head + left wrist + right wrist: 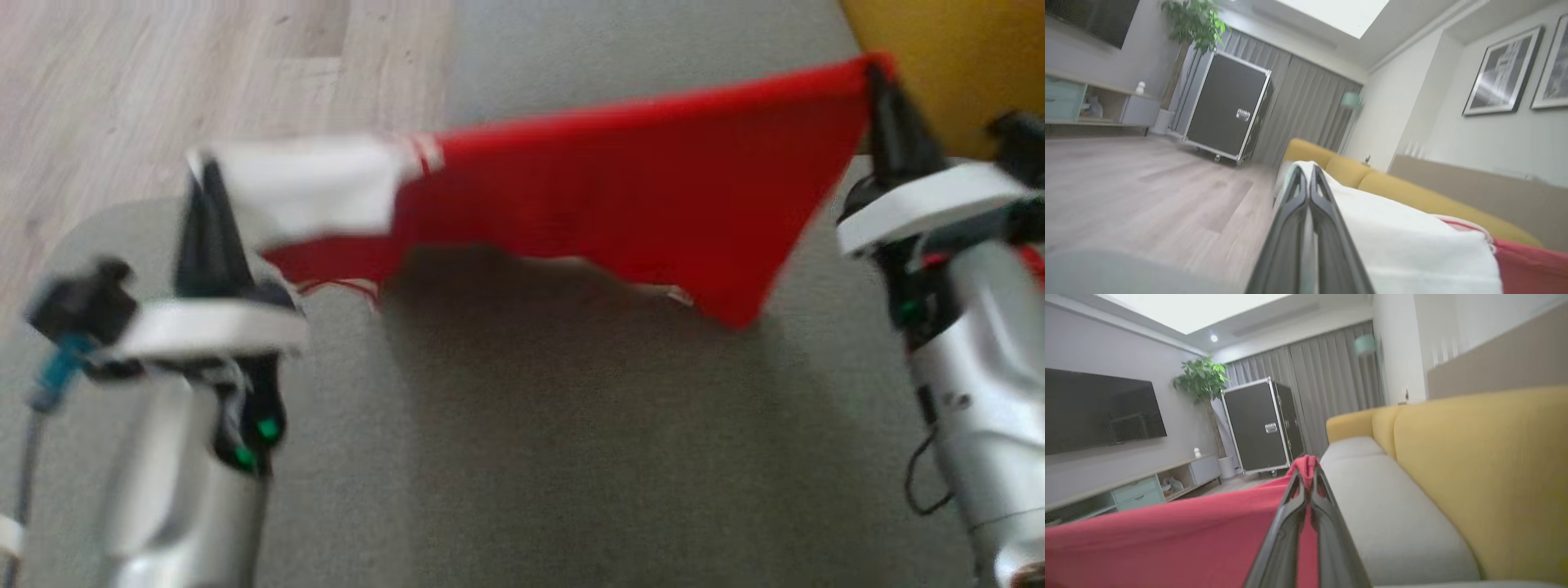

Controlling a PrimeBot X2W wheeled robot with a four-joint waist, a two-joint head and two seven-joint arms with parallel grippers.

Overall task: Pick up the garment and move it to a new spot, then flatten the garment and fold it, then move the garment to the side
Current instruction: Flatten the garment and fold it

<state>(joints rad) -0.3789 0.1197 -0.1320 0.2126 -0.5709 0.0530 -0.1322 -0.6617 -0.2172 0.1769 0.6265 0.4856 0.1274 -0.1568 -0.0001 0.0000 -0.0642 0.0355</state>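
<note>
On the left, you see the left gripper [211, 173], its two dark fingers pressed together on the white end of the red-and-white fabric garment [637, 188]. The garment is stretched between both grippers and hangs over the grey upholstered sofa seat [571, 457]. On the right, the right gripper [880, 77] is clamped on the garment's red corner, near the yellow sofa backrest [963, 57]

A home living room. The right wrist view has a yellow sofa [1478, 465] at right, a wall-mounted television [1098, 410] at left, a potted plant [1202, 381] and grey curtains [1331, 375] top centre. 2 framed pictures [1502, 73] hang upper right in the left wrist view.
</note>
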